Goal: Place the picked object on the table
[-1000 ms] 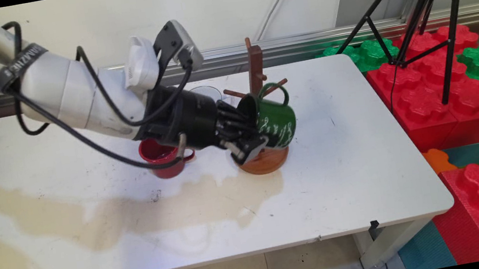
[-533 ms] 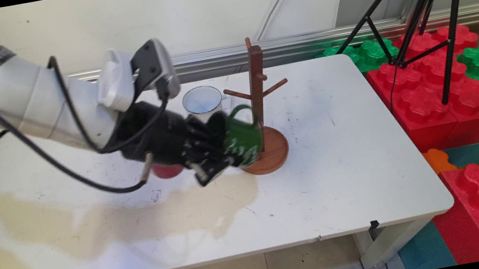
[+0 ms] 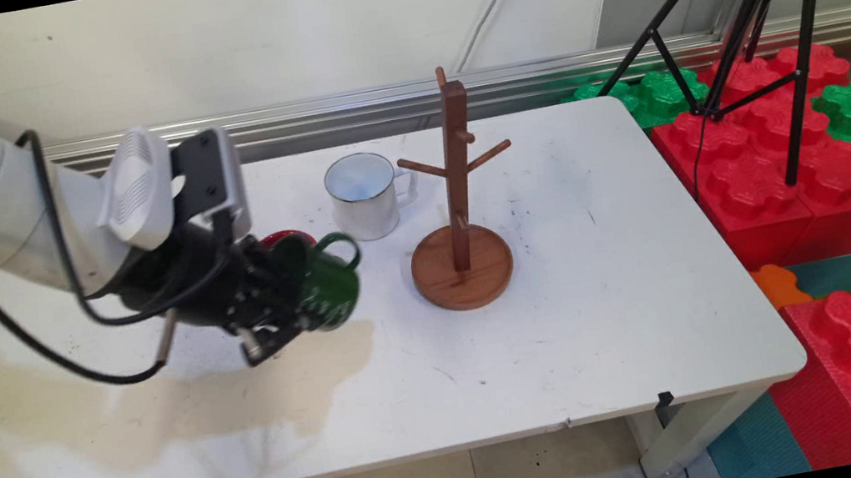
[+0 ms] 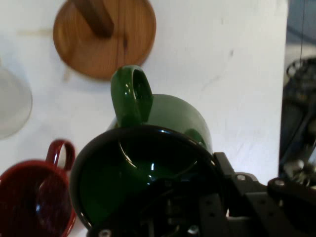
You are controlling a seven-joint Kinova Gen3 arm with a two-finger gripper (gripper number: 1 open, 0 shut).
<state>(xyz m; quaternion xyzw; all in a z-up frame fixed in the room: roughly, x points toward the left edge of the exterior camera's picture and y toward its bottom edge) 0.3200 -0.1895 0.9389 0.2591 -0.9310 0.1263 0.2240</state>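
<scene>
Gripper (image 3: 277, 316) with green mug (image 3: 327, 287) has swung left, off wooden mug tree (image 3: 458, 217), now left-centre of frame above surface (image 3: 614, 312). Gripper pinching mug rim, mug tipped sideways, handle up. Red mug (image 4: 32, 197) just behind; white mug (image 3: 362, 196) nearby.

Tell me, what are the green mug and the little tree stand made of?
The green mug in the gripper looks like glossy enamelled metal or glazed ceramic: bright highlights, dark rim. The mug tree looks like brown stained wood, with grain on its round base.
</scene>
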